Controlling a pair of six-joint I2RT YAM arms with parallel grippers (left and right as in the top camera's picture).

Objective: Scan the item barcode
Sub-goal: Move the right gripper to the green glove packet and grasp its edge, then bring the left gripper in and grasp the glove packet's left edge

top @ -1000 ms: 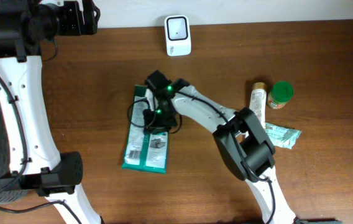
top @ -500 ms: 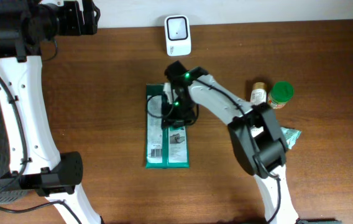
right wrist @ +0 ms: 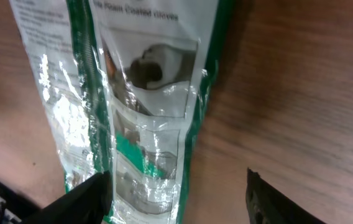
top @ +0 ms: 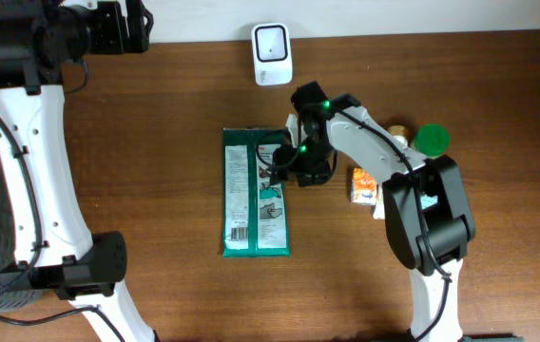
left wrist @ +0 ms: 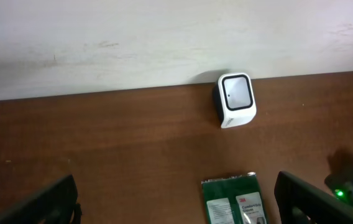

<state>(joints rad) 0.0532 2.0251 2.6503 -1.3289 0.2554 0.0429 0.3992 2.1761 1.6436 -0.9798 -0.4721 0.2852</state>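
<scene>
Green-and-white glossy plastic packet point(top: 256, 195) lies loose; our right gripper point(top: 296, 160) stands spread, empty. Pinching its slick film, we risk it slipping short of the white boxy scanner point(top: 272, 54).

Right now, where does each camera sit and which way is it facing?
Overhead: above the table, looking straight down; left arm, right arm show.
Left wrist: raised, facing the wall and scanner; left gripper fingertips at bottom corners.
Right wrist: low over the table, facing the green packet; right gripper fingertips at bottom.
Shared: all three views show the green packet.

Green packet point(top: 256, 193) lies flat, label up — white scanner point(top: 272, 54) apart.
</scene>
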